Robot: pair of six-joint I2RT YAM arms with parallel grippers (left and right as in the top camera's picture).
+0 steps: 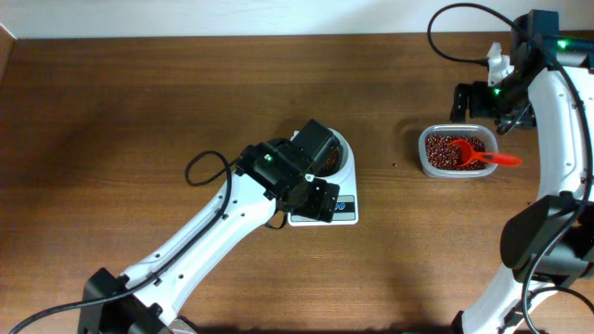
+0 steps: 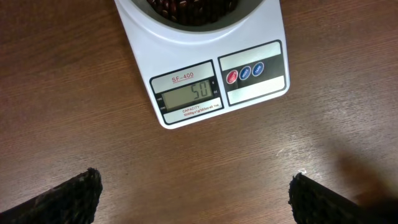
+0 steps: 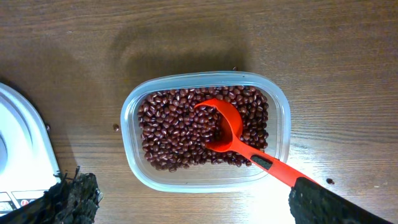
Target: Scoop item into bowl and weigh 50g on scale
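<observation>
The white bowl (image 1: 346,156) stands on the white scale (image 1: 345,213) and holds dark red-brown beans (image 1: 330,163). In the left wrist view the scale (image 2: 143,56) has a display (image 2: 189,94) that reads 50, with the bowl (image 2: 252,14) and its beans (image 2: 186,7) at the top edge. My left gripper (image 1: 318,198) (image 2: 196,180) hangs open and empty over the scale's front. My right gripper (image 1: 490,104) (image 3: 186,199) is open above the clear tub. A red scoop (image 1: 484,156) (image 3: 227,124) rests in the tub's beans (image 3: 174,124), its handle running under my right finger.
The clear plastic tub (image 1: 425,153) (image 3: 130,124) of beans stands right of the scale. A few stray beans (image 3: 115,127) lie on the wooden table beside it. A corner of the scale (image 3: 25,143) shows at the left of the right wrist view.
</observation>
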